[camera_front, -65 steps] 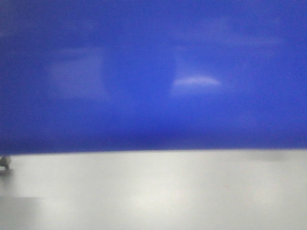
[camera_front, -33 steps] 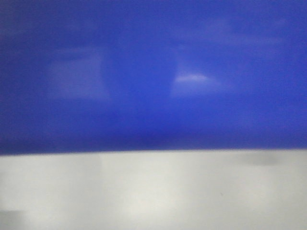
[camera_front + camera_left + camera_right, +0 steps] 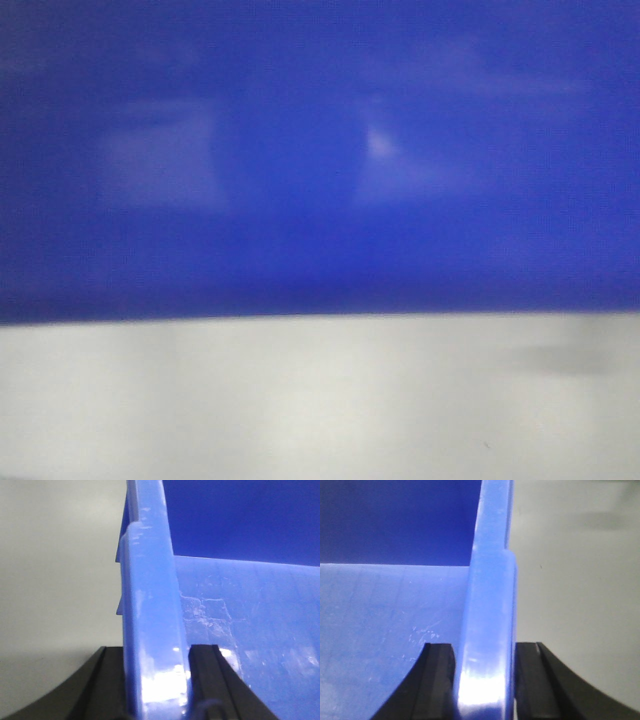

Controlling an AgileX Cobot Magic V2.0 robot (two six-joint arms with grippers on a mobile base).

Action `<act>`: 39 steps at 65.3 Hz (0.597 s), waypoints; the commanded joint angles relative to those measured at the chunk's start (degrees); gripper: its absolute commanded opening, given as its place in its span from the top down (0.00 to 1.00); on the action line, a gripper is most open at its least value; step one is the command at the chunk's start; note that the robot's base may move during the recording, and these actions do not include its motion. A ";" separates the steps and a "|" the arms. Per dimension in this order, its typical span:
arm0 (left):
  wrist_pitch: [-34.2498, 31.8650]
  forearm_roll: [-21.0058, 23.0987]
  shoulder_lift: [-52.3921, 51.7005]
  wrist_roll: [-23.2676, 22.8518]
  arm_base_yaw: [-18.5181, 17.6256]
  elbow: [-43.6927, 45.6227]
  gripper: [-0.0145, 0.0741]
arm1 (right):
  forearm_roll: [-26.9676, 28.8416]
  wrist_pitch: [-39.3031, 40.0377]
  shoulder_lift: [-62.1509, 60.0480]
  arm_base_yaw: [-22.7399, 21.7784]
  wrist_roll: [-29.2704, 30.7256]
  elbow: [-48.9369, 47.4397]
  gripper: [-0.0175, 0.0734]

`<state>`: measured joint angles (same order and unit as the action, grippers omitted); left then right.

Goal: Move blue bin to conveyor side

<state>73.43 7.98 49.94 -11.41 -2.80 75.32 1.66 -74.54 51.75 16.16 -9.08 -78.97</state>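
Note:
The blue bin (image 3: 320, 150) fills the upper two thirds of the front view, blurred and very close, with pale floor below it. In the left wrist view my left gripper (image 3: 156, 680) is shut on the bin's left rim (image 3: 150, 590), one black finger outside the wall and one inside. In the right wrist view my right gripper (image 3: 485, 677) is shut on the bin's right rim (image 3: 492, 580) in the same way. The bin's inside floor (image 3: 380, 620) looks scuffed and empty. The conveyor is out of view.
Pale grey floor (image 3: 320, 400) lies below the bin in the front view and beside it in both wrist views (image 3: 55, 580) (image 3: 575, 605). A dim dark smudge (image 3: 570, 358) shows on the floor at the right.
The bin stays in both grips and keeps its place in the front view. The floor below slides: a dark object at the left edge is gone and a dark smudge grows at the right.

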 commanded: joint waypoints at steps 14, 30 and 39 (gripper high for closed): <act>-4.58 -3.63 -0.98 0.80 0.26 0.69 0.84 | -5.40 4.58 -1.06 -0.47 1.10 -0.84 0.89; -4.58 -3.63 -0.98 0.80 0.26 0.69 0.84 | -5.40 4.58 -1.06 -0.47 1.10 -0.84 0.89; -4.58 -3.63 -0.98 0.80 0.26 0.69 0.84 | -5.40 4.58 -1.06 -0.47 1.10 -0.84 0.89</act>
<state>73.43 7.87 49.94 -11.41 -2.80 75.32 1.66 -74.54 51.75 16.16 -9.08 -78.97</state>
